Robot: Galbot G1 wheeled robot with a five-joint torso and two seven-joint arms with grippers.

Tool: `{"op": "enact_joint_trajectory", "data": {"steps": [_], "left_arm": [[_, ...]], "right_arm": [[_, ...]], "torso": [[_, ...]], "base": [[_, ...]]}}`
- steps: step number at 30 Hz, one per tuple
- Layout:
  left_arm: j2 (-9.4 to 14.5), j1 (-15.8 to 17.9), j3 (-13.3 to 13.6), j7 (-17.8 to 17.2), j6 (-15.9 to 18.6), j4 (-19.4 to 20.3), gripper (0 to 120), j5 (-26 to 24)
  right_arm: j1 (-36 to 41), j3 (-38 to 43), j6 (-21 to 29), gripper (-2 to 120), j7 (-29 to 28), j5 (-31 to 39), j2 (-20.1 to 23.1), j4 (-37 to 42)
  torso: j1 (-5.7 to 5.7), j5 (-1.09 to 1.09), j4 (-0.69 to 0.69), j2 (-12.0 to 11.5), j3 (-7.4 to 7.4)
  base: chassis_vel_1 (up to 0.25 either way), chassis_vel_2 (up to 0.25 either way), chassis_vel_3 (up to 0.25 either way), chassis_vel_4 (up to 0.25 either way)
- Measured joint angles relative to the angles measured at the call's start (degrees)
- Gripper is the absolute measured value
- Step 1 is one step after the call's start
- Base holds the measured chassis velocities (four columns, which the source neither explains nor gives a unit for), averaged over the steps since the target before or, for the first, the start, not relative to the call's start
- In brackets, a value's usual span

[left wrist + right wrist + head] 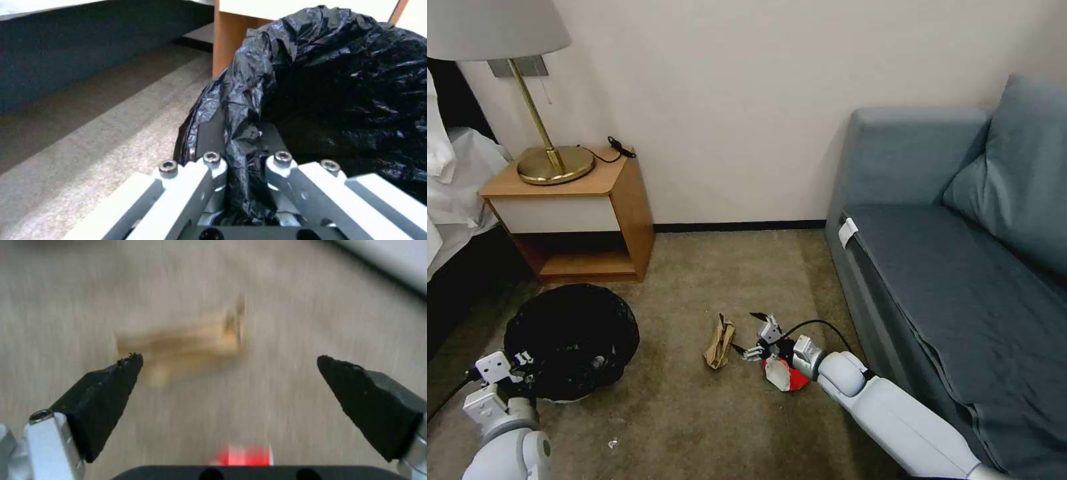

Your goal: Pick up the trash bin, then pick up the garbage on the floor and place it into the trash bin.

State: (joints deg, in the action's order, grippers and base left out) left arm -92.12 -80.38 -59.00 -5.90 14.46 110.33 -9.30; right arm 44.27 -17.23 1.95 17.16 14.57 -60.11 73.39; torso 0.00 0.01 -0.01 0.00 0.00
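Gripping the bagged rim of the bin (570,340), the left end effector (242,160) is closed on crinkled black liner; the bin sits low at the left, over the carpet (694,427). Risk: the liner may slide off the rim, so the bin sags or drops. The right end effector (760,337) hangs open low between the tan scrap (719,341) and the red-and-white carton (784,375). Risk: a flat, light scrap may skid on carpet pile instead of seating between the fingers. Room: nightstand (580,213) with lamp (550,160) left, sofa (960,267) right.
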Motion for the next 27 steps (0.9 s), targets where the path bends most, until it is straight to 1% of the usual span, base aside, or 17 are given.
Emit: {"op": "enact_joint_trajectory", "data": {"steps": [2, 3, 5, 7, 9, 11, 16, 22, 23, 24, 26, 27], "left_arm": [[0.0, 0.27, 0.41, -0.03, -0.07, -0.27, 4, 0.03], [0.0, 0.27, 0.41, -0.03, -0.07, -0.27, 4, 0.03], [-0.01, 0.33, 0.8, -0.02, -0.29, -0.57, 4, 0.02], [-0.01, 0.33, 0.84, -0.03, -0.32, -0.63, 4, 0.01], [-0.01, 0.49, 0.88, -0.04, -0.34, -0.97, 4, -0.03], [0.04, 0.64, 0.84, -0.04, -0.35, -1.07, 4, -0.04], [0.24, 0.69, 0.77, -0.13, -0.25, -0.84, 4, -0.03], [0.25, 0.19, 0.7, -0.19, -0.14, 0.01, 4, -0.06], [0.25, 0.08, 0.54, -0.19, -0.12, 0.32, 4, -0.15], [0.25, 0.08, 0.54, -0.19, -0.12, 0.32, 4, -0.15], [0.27, -0.09, 0.28, -0.19, -0.07, 0.79, 4, -0.43], [0.27, -0.09, 0.28, -0.19, -0.07, 0.79, 4, -0.43]], "right_arm": [[0.08, -0.08, 3.78, 100, 1.17, 0.5, 0.92, -0.14], [0.08, -0.08, 3.78, 100, 1.17, 0.5, 0.92, -0.14], [0.17, 0.1, 6.76, 100, 2.48, 1.22, 0.88, -1.18], [0.17, 0.15, 6.95, 100, 2.64, 1.3, 0.84, -1.32], [0.39, 0.55, 8.22, 100, 4.17, 1.36, 0.16, -2.79], [0.45, 0.67, 8.21, 100, 4.71, 0.94, -0.31, -3.7], [0.26, 1.06, 6.86, 100, 6.64, -2.42, -3.39, -9.05], [-0.06, 1.43, 5.7, 100, 7.75, -4.02, -4.81, -11.43], [0.06, 1.73, 5.18, 96, 8.09, -4.3, -4.82, -11.75], [0.06, 1.73, 5.18, 96, 8.09, -4.3, -4.82, -11.75], [0.86, 2.48, 3.87, 85, 8.48, -4.74, -4.41, -12.01], [0.86, 2.48, 3.87, 85, 8.48, -4.74, -4.41, -12.01]], "torso": [[0.0, -0.02, -0.02, 0.0, 0.0], [0.0, -0.02, -0.02, 0.0, 0.0], [0.0, 0.0, 0.0, 0.0, 0.0], [0.0, -0.01, 0.0, 0.0, 0.0], [0.0, -0.01, 0.0, 0.0, 0.0], [0.0, -0.01, 0.0, 0.0, 0.0], [0.0, -0.01, 0.01, 0.0, 0.0], [0.0, -0.02, 0.01, 0.01, -0.01], [0.0, -0.02, 0.01, 0.01, -0.01], [0.0, -0.02, 0.01, 0.01, -0.01], [0.0, 0.0, 0.01, 0.01, -0.01], [0.0, 0.0, 0.01, 0.01, -0.01]], "base": [[0.0, 0.0, 0.0, 0.0], [0.0, 0.0, 0.0, 0.0], [0.0, 0.0, 0.0, 0.0], [0.0, 0.0, 0.0, 0.0], [0.0, 0.0, 0.0, 0.0], [0.0, 0.0, 0.0, 0.0], [0.0, 0.0, 0.0, 0.0], [0.0, 0.0, 0.0, 0.0], [0.0, 0.0, 0.0, 0.0], [0.0, 0.0, 0.0, 0.0], [0.0, 0.0, 0.0, 0.0], [0.0, 0.0, 0.0, 0.0]]}}
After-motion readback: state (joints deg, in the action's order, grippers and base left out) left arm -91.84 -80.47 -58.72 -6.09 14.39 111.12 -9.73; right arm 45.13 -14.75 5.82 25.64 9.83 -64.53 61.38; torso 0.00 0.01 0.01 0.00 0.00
